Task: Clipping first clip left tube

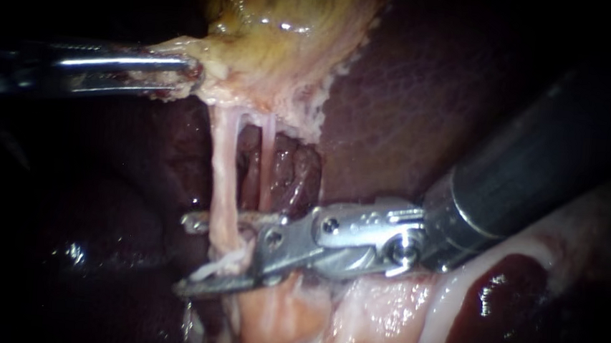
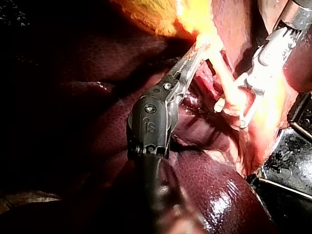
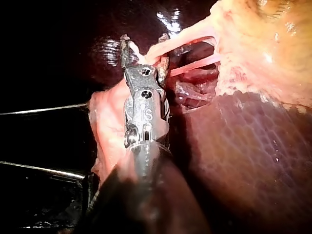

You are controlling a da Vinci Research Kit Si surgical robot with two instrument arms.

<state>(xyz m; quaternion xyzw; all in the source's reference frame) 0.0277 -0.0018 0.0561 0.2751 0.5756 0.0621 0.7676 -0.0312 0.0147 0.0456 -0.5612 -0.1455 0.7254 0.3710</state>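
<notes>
The yellow gallbladder (image 1: pixel 287 27) hangs over the dark liver (image 1: pixel 410 107). My left instrument (image 1: pixel 183 77) comes in level from the left, jaws shut on the gallbladder's pale lower edge and holding it taut. Two thin pale tubes run down from that edge: the left tube (image 1: pixel 222 180) and the thinner right tube (image 1: pixel 267 154). My right instrument (image 1: pixel 185 255) has its jaws open astride the left tube low down, one jaw above and one below. A small white piece (image 1: pixel 212 267) lies by the lower jaw. The right wrist view shows the same straddle (image 3: pixel 144 46).
Pale pink fatty tissue (image 1: pixel 382 313) lies under the right instrument's wrist, with a glossy dark red lobe (image 1: pixel 497 307) beside it. A dark hollow (image 1: pixel 291 174) opens behind the tubes. Black bench hardware (image 2: pixel 287 156) sits past the liver edge.
</notes>
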